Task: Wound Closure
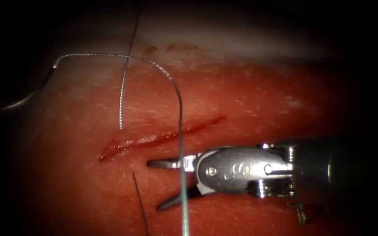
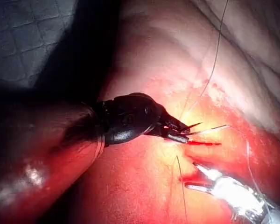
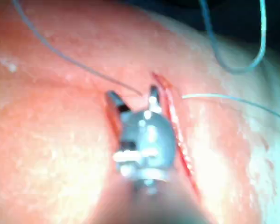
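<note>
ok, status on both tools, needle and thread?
Right tool open, empty, just below the cut. Left tool off to the left of the cut; jaw state unclear. Thread loops across the cut, passing over the right tool's open jaws. Needle at the upper left, on the thread.

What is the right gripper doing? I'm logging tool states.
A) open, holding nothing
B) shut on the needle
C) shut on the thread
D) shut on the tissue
A: the right gripper has its jaws spread just below the cut, with the thread crossing in front, ungripped.
</note>
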You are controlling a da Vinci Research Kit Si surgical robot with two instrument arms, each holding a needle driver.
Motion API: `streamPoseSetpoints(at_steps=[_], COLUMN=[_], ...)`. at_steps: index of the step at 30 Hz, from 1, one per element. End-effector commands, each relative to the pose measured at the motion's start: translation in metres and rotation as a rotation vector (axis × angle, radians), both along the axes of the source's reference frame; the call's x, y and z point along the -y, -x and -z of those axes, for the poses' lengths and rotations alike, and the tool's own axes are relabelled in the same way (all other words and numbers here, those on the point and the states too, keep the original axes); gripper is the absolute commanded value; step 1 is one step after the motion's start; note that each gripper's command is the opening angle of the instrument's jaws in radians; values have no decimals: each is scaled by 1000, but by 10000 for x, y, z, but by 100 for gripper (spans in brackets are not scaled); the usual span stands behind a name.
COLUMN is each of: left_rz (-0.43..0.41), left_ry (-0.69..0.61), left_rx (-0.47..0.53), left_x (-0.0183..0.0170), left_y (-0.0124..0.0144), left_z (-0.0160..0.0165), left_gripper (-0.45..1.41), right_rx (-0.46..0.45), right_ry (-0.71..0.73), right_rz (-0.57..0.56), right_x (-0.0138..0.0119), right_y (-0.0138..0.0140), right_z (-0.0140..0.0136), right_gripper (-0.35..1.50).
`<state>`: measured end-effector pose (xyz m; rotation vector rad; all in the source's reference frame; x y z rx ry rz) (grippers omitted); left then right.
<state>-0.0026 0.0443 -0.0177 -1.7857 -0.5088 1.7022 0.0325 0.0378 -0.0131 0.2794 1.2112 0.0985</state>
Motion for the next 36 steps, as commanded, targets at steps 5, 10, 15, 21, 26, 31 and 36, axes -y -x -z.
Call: streamPoseSetpoints(at_steps=[5,10,15,21,26,31,36], left_rz=[-1,-1,-1,-1,0,1,1], left_ry=[-3,-3,-3,-3,-2,0,0], left_rx=[2,2,2,2,1,-1,-1], left_x=[7,7,7,7,7,9,9], left_y=[5,5,5,5,6,9,9], left_z=[-7,-7,-7,-7,-8,-10,-10], left_gripper=[-35,-35,-35,-35,-35,-35,-35], right_rx=[13,19,44,52,7,-59,-132], right_ry=[25,32,36,15,-29,-64,-88], right_rz=[-8,-10,14,80,151,250,363], right_x=[17,21,19,19,18,32,52], right_y=[-35,-42,-39,-24,-17,-12,-9], right_z=[-35,-41,-51,-41,-7,40,85], right_gripper=[121,104,-13,-35,-35,-35,-35])
